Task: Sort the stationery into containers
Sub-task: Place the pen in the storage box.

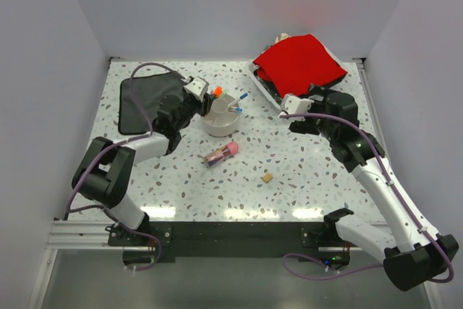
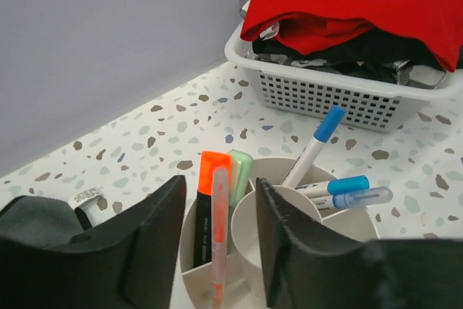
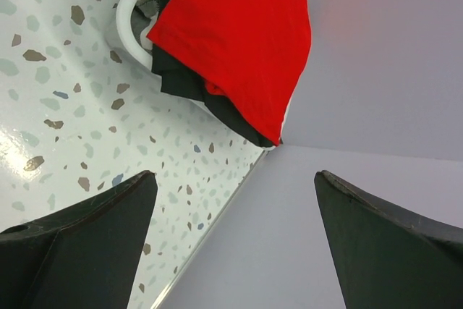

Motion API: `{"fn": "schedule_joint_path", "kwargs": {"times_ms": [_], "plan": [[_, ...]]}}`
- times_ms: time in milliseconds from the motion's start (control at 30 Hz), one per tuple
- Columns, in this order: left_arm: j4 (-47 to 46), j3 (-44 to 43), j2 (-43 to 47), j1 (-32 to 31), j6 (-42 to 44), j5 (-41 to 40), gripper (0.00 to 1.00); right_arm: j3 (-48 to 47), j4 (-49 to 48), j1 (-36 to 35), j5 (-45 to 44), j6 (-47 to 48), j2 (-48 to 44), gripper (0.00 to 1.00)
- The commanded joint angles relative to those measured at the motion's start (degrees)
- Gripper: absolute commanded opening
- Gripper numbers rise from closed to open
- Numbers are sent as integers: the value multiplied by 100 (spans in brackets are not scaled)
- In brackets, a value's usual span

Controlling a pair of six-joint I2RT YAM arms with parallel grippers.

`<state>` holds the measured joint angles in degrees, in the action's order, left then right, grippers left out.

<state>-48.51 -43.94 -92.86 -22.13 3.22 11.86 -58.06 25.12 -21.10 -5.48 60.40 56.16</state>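
Observation:
The round off-white divided bowl (image 1: 217,130) (image 2: 362,226) stands mid-table. An orange-and-black highlighter (image 2: 210,200), a pale green highlighter (image 2: 241,171) and a thin translucent pink pen (image 2: 219,244) stand in one compartment. Three blue-tipped pens (image 2: 318,142) lean in another. My left gripper (image 1: 199,92) (image 2: 221,182) hovers over the bowl's left side, open; the pink pen rises between its jaws, touching neither. A pink-capped clear tube of coloured pencils and a tan eraser (image 1: 268,177) lie on the table in front of the bowl. My right gripper (image 1: 289,103) (image 3: 235,174) is wide open and holds nothing.
A white basket (image 1: 262,79) (image 2: 318,95) (image 3: 126,12) with a red cloth (image 1: 300,59) sits at the back right, just behind my right gripper. A black cloth (image 1: 141,99) lies at the back left, behind my left arm. Walls close in on three sides.

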Motion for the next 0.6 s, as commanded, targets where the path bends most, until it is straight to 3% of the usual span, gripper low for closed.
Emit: {"fn": "schedule_joint_path", "kwargs": {"times_ms": [0,67,233,367,500,567], "plan": [[534,-465,575,42,512,115,60,-30,-350,-25,-68,-178,9,95],[1112,-720,891,42,635,-16,73,32,-472,-34,-15,-213,18,95],[2625,-1518,1611,42,681,-271,84,-3,-395,-26,169,-860,35,96],[4598,-2152,1833,-19,644,62,86,-337,1358,-25,1213,-1084,167,93],[5895,-2303,1999,-99,382,203,84,-320,3013,-43,2864,136,404,87],[6072,-2076,2201,-55,197,168,84,-180,3583,-60,3078,970,657,84]]}}
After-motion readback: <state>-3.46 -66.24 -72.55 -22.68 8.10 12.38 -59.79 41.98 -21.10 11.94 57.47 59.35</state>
